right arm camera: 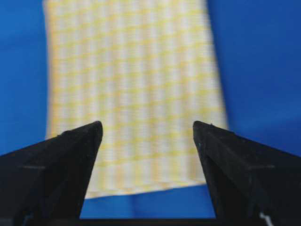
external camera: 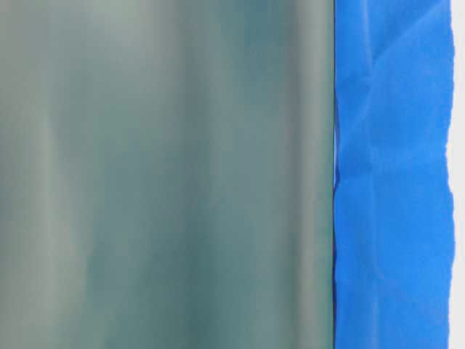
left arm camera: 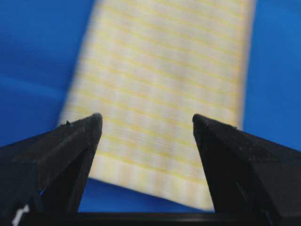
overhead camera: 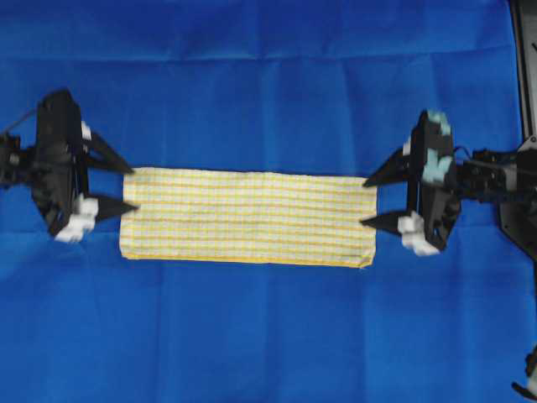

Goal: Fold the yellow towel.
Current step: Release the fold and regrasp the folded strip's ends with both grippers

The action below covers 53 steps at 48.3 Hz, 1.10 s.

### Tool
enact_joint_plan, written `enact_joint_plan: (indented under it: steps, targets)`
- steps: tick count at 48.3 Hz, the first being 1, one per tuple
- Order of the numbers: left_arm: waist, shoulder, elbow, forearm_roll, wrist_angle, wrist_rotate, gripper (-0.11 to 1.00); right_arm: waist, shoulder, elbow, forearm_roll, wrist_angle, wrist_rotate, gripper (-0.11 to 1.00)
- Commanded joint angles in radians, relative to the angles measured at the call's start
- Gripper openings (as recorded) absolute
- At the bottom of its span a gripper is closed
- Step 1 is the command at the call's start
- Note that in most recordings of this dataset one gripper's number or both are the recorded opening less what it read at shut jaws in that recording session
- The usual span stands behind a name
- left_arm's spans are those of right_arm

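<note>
Two claws bracket the thin yellow-and-white checked towel [overhead camera: 248,217], a long strip lying flat across the blue-covered tabletop [overhead camera: 268,336]: left claw [overhead camera: 130,188] at one short end, right claw [overhead camera: 365,201] at the other, equally near. Table-level: probably a blurred sheet, nothing useful. Left wrist: jaws apart, empty, towel edge just ahead. Right wrist: likewise spread, holding nothing.

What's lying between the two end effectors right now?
Only the yellow-and-white checked rectangular towel, flat on the plain blue cloth, seen overhead.
</note>
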Motion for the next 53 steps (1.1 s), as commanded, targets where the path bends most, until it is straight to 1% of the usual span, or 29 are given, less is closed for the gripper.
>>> enact_joint_plan:
  steps: [1,6,10,15,23,31,39,42,45,47,49,50,53]
  targets:
    - [0.057,0.015,-0.025,0.003,0.002,0.035,0.71,-0.077,0.006,-0.018,-0.005,0.026,-0.026,0.78]
    - [0.106,0.061,-0.029,0.003,0.002,0.098,0.71,-0.124,0.043,-0.038,-0.005,0.046,-0.055,0.78]
    - [0.129,0.11,-0.034,0.003,0.002,0.118,0.71,-0.149,0.086,-0.055,-0.005,0.057,-0.069,0.78]
    - [0.146,0.181,-0.049,0.002,0.002,0.123,0.7,-0.16,0.14,-0.071,-0.005,0.058,-0.071,0.78]
    - [0.146,0.264,-0.083,0.002,0.006,0.124,0.7,-0.156,0.216,-0.089,-0.002,0.08,-0.069,0.77]
    - [0.141,0.307,-0.094,-0.002,0.038,0.117,0.68,-0.143,0.238,-0.101,-0.002,0.121,-0.067,0.77]
    - [0.135,0.311,-0.106,-0.003,0.095,0.117,0.67,-0.14,0.238,-0.101,-0.002,0.141,-0.067,0.73]
    - [0.135,0.311,-0.114,-0.003,0.126,0.118,0.62,-0.14,0.238,-0.103,-0.002,0.143,-0.067,0.71]
    - [0.135,0.314,-0.123,-0.002,0.155,0.118,0.52,-0.138,0.238,-0.103,-0.005,0.143,-0.069,0.66]
    - [0.135,0.316,-0.13,-0.002,0.178,0.118,0.43,-0.138,0.238,-0.103,-0.005,0.141,-0.075,0.58]
    - [0.135,0.318,-0.138,-0.002,0.204,0.121,0.33,-0.138,0.238,-0.104,-0.005,0.141,-0.081,0.48]
    - [0.135,0.318,-0.143,-0.002,0.215,0.121,0.26,-0.138,0.238,-0.106,-0.005,0.141,-0.081,0.43]
    - [0.135,0.314,-0.158,-0.003,0.25,0.124,0.12,-0.138,0.232,-0.109,-0.008,0.144,-0.084,0.23]
